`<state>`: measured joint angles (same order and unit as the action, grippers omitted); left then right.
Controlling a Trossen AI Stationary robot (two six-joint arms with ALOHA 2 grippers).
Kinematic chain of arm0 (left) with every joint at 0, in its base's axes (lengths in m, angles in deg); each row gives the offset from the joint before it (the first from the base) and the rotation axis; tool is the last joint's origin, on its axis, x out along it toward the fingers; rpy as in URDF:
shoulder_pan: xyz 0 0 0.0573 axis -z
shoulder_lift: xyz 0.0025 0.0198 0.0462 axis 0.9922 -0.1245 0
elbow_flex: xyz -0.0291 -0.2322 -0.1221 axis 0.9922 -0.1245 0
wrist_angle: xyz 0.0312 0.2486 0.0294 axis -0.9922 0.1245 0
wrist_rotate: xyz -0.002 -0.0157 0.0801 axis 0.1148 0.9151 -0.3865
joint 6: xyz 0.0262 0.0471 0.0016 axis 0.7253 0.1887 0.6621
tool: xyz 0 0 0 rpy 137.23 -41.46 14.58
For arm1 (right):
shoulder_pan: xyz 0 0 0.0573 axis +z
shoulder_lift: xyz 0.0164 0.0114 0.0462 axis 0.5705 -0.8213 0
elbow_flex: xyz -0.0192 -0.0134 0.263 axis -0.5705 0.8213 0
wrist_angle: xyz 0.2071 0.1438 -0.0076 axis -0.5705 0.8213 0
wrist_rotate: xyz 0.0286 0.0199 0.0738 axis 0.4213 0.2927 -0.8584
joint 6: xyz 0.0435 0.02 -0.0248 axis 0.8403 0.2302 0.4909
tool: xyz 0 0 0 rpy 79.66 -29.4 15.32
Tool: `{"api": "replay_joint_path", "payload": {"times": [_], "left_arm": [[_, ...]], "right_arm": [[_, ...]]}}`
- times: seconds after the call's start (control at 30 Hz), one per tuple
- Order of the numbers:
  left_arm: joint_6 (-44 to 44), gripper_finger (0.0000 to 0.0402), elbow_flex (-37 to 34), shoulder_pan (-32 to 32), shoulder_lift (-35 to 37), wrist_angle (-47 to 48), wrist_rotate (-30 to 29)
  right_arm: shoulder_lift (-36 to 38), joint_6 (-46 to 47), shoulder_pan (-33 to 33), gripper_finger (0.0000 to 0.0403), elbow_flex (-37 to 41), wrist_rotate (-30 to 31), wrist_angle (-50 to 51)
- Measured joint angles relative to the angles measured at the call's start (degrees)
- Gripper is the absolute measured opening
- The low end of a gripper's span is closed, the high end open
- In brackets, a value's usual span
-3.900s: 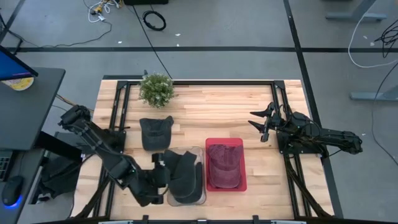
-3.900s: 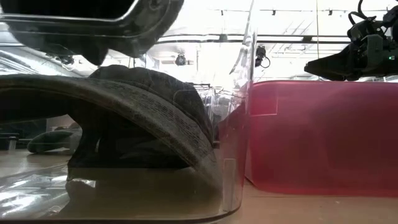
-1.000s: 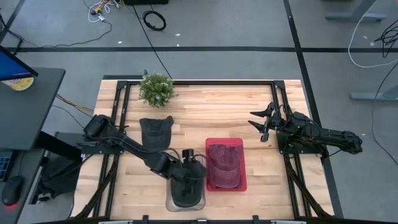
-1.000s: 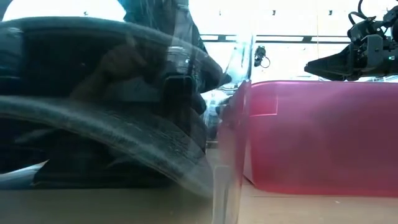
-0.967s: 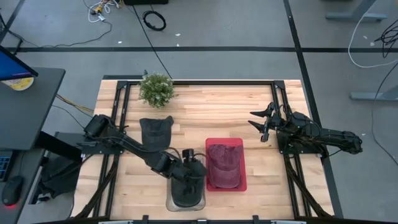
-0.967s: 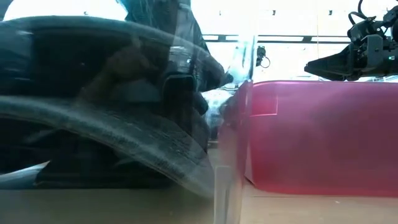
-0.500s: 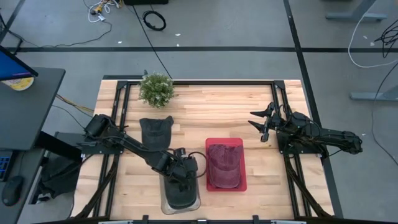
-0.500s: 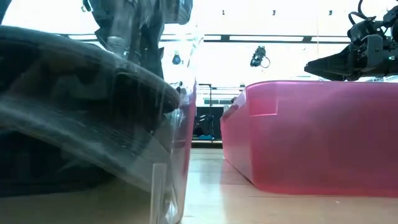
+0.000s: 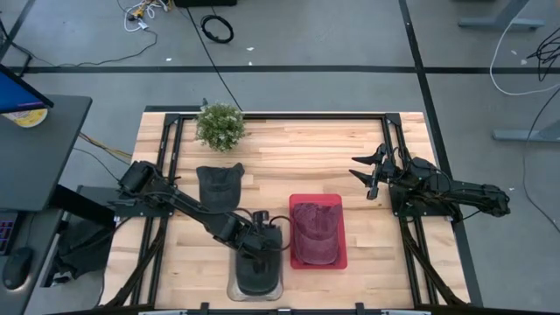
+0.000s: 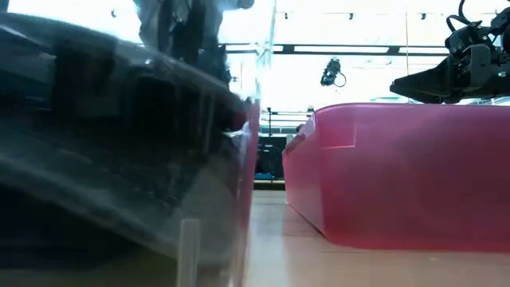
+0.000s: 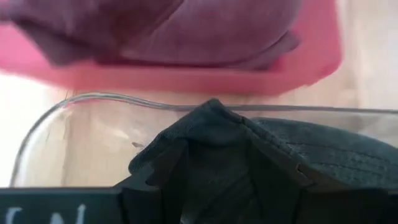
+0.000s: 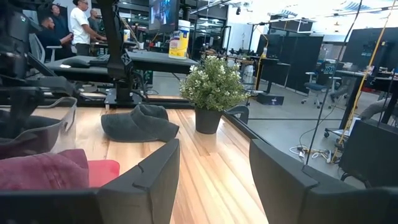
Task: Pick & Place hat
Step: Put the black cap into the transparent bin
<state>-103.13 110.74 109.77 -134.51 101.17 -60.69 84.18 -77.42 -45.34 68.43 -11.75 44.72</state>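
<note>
A dark grey hat (image 9: pixel 256 273) lies in a clear bin (image 9: pixel 233 282) near the table's front edge; it fills the left of the low view (image 10: pixel 96 159). My left gripper (image 9: pixel 261 238) hangs open over the hat's far end, where the cloth bunches into a peak (image 11: pixel 214 109). Beside the clear bin, a maroon hat (image 9: pixel 315 226) sits in a red bin (image 9: pixel 340 259). Another dark hat (image 9: pixel 219 184) rests flat on the wood farther back. My right gripper (image 9: pixel 366 175) waits open at the table's right, above the wood. My left gripper comes down slanting from the left onto the far end of the dark hat (image 11: pixel 273 155) in the clear bin. Its fingers merge with the dark cloth, so I cannot tell whether they touch it. The hat rests in the bin.
A potted plant (image 9: pixel 219 125) stands at the far left of the table. Black frame rails (image 9: pixel 166 157) run along both sides. The red bin's wall (image 10: pixel 398 175) stands just right of the clear bin, with a strip of bare wood between them.
The clear bin with the dark hat has slid toward the table's near edge and a little left, away from the red bin. A gap now shows between the two bins. My left gripper has moved down and across to the hat's far end.
</note>
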Motion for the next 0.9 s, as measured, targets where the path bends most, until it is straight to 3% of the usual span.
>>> {"api": "replay_joint_path", "payload": {"times": [0.27,0.6,0.77,0.9], "left_arm": [[4.27,0.0167,0.00,-0.04,0.03,-2.74,-1.41],[4.51,0.0167,0.00,0.28,4.64,3.11,0.52],[3.80,0.0167,0.02,1.41,9.56,8.37,-3.61],[-0.49,0.0167,0.07,4.34,13.02,18.83,-10.82]], "right_arm": [[0.00,0.00,-0.01,0.0199,0.00,0.00,0.01],[0.01,0.00,-0.01,0.0199,0.00,0.00,-0.01],[0.02,0.00,-0.01,0.0199,0.00,0.00,0.01],[0.02,0.00,0.00,0.0199,0.00,0.00,0.01]]}}
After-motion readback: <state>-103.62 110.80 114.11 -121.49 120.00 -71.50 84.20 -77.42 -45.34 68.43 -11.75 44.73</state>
